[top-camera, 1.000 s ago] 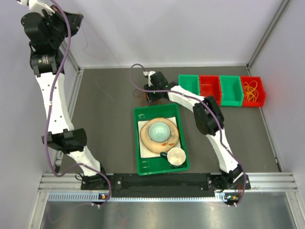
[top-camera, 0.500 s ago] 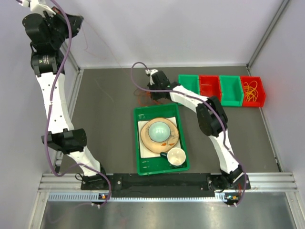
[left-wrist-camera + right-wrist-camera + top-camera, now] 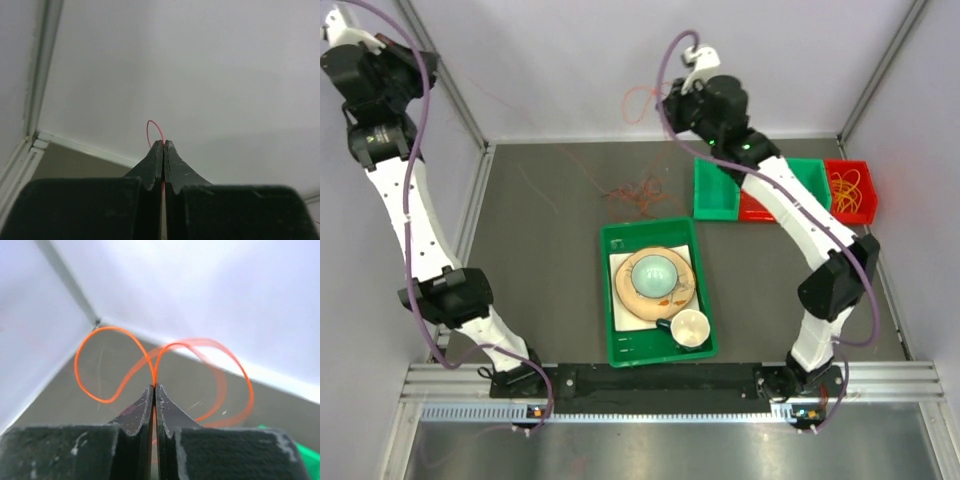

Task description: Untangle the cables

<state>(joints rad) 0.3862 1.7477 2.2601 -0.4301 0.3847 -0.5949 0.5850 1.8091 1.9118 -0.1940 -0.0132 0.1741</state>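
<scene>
Beyond the green tray (image 3: 610, 300), the knot of cables (image 3: 638, 190) lies on the table (image 3: 540, 260). The right gripper (image 3: 154, 386) has just clamped an orange strand (image 3: 100, 330) and risen. The left gripper (image 3: 163, 142) pinches a red strand (image 3: 150, 126), so separating seems underway.

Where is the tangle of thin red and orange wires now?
Top view: the wire tangle lies on the dark table, just beyond the green tray, left of the green bin.

Probably a robotics lab, white-walled test cell (image 3: 570, 60), aluminium mounting rail (image 3: 920, 380), plastic bins (image 3: 817, 172)
</scene>
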